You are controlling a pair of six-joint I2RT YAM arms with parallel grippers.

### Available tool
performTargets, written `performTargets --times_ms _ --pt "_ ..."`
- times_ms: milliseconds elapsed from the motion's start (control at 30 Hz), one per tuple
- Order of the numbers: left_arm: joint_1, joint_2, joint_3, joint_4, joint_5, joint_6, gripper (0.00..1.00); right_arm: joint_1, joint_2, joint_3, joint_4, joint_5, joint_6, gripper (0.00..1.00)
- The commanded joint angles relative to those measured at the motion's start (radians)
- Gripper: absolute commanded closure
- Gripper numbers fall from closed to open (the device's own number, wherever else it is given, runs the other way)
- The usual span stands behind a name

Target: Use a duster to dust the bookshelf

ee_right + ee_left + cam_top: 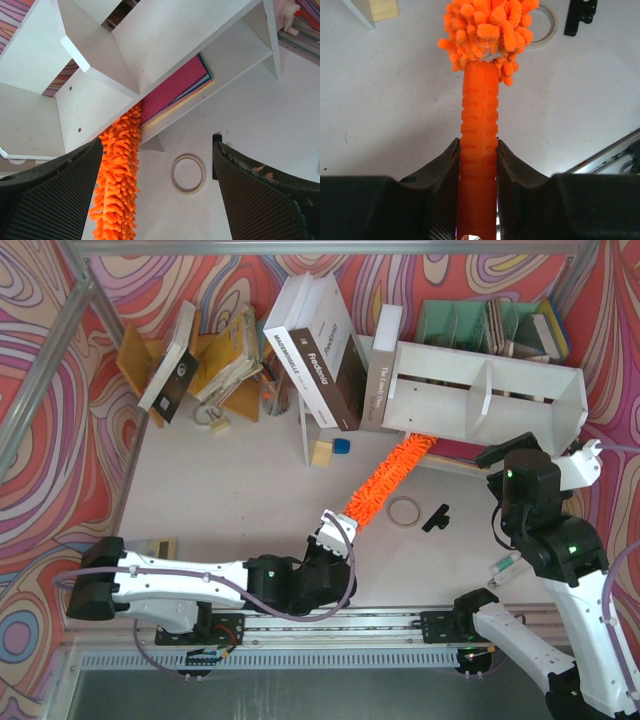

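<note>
left gripper (478,150) is clenched on the duster's (385,480) handle. the fluffy head slants over the table (230,500) to the bookshelf (480,380), its tip at the lower edge under the left compartment. right gripper (157,145) hangs open near the bookshelf's right end.

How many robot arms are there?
2. The left arm lies along the near edge, its fingers shut on the orange duster. The right arm stands before the white bookshelf, fingers open. None seem hidden.
</note>
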Motion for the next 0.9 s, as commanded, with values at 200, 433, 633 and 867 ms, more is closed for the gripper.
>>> performTargets --times_ms 200,433,633,867 --pt "0.006 0.134 0.126 0.182 0.208 0.26 1.0 0.004 -0.004 -0.011 0.071 -0.038 -0.042 0.15" --pt "-0.007 0.189 0.18 0.156 0.269 0.321 1.0 0.004 0.015 0.009 0.08 -0.059 -0.054 0.02" --pt "-0.006 0.047 0.074 0.152 0.133 0.283 1.0 0.005 -0.013 -0.051 0.188 -0.06 -0.162 0.01" --pt "0.029 -0.038 0.03 0.124 0.09 0.236 1.0 0.004 -0.058 -0.155 0.385 -0.034 -0.322 0.01"
